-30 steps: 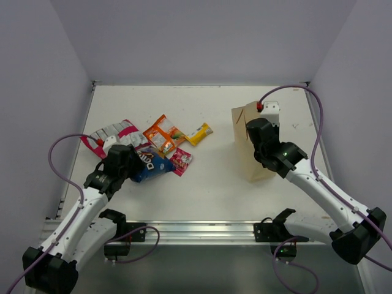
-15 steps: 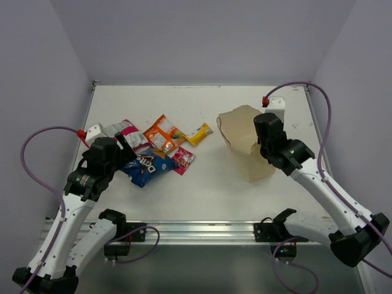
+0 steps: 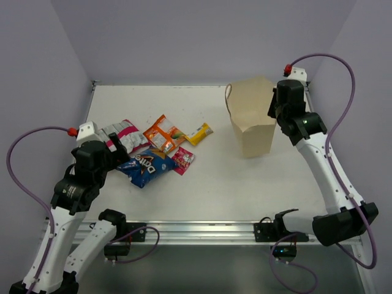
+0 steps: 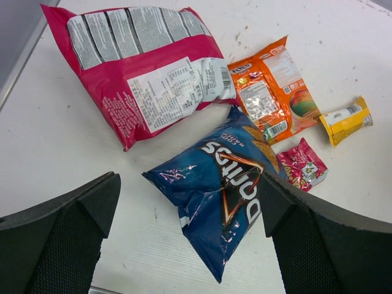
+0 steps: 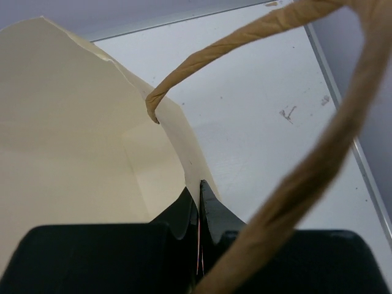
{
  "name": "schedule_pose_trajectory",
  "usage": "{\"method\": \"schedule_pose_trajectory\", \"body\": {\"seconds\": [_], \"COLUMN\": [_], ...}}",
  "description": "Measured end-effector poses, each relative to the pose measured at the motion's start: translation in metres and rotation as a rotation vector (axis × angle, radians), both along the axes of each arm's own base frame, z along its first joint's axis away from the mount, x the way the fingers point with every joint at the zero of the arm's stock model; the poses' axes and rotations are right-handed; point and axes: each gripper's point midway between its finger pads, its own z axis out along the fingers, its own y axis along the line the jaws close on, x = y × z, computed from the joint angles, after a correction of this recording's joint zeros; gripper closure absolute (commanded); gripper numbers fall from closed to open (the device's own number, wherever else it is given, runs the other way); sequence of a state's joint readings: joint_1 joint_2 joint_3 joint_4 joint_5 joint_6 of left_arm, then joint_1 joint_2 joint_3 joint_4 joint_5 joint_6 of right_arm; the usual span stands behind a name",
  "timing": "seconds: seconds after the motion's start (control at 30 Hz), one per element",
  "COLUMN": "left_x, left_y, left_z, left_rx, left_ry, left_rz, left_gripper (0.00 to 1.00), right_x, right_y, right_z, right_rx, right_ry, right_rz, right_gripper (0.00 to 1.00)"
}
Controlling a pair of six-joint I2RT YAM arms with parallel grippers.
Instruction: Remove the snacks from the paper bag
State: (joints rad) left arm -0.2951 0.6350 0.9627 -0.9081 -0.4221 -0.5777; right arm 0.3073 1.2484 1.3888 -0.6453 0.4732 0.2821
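The tan paper bag stands upright at the back right. My right gripper is shut on its right rim, one finger inside and one outside; a twisted handle crosses the wrist view. All five snacks lie on the table at the left: the pink-and-silver bag, blue Doritos bag, orange packet, yellow bar wrapper and red-pink packet. My left gripper is open and empty, raised above the Doritos bag.
The white table is walled by grey panels on three sides. A metal rail with the arm bases runs along the near edge. Purple cables loop beside both arms.
My right gripper has lifted the paper bag from lying tilted to upright and moved it toward the back. My left gripper has drawn back and up from the snacks.
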Motion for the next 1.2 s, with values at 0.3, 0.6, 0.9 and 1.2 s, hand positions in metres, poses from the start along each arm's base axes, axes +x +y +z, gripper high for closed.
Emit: {"method": "schedule_pose_trajectory", "body": {"seconds": [0.3,0.6,0.9,1.2], "left_x": [-0.008,-0.011,-0.015,-0.024], "left_y": [0.004,0.007,0.011,0.016], "left_z": [0.019,0.04,0.054,0.114], "left_rx": [0.035,0.057,0.074,0.074], "left_ry": [-0.044,-0.094,-0.12,-0.252], "left_rz": [-0.029,-0.044,-0.048,-0.046], "left_gripper": [0.0,0.0,0.0,0.0], "right_x": [0.044,0.066,0.046,-0.055], "right_y": [-0.037,-0.041,-0.039,-0.044], "right_z": [-0.027,-0.08,-0.047,0.121], "right_rx": [0.118,0.202,0.197,0.157], "right_ry": [0.079,0.209,0.156,-0.28], "right_rz": [-0.082,-0.059,-0.02,0.052], "right_gripper": [1.0,0.79,0.25,0.01]}}
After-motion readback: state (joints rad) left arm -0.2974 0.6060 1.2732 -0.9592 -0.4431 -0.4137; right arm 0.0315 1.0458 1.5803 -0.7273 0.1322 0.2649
